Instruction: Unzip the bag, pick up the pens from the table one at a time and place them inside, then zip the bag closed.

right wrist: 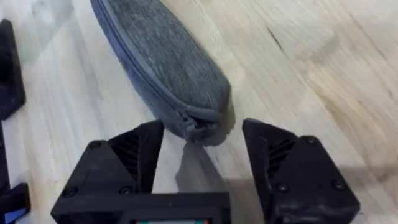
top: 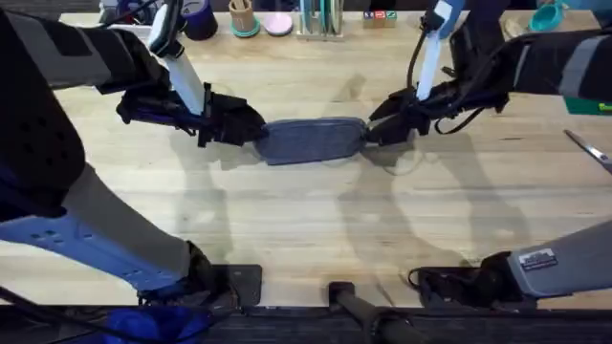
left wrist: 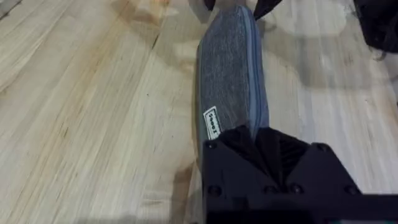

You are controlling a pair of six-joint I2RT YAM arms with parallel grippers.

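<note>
The blue-grey bag (top: 311,139) lies lengthwise at the middle of the table (top: 306,220), and its zipper looks closed. My left gripper (top: 254,131) is at the bag's left end, and in the left wrist view the black fingers (left wrist: 261,155) are shut on that end of the bag (left wrist: 230,68). At the other end my right gripper (top: 371,131) stands open. Its two fingers straddle the tip of the bag (right wrist: 161,56), where the zipper pull (right wrist: 189,121) sits, without touching it. No pens are in view.
Silver scissors (top: 588,148) lie near the table's right edge. Cups and small containers (top: 244,19) line the far edge. Bare wood stretches in front of the bag toward the arm bases.
</note>
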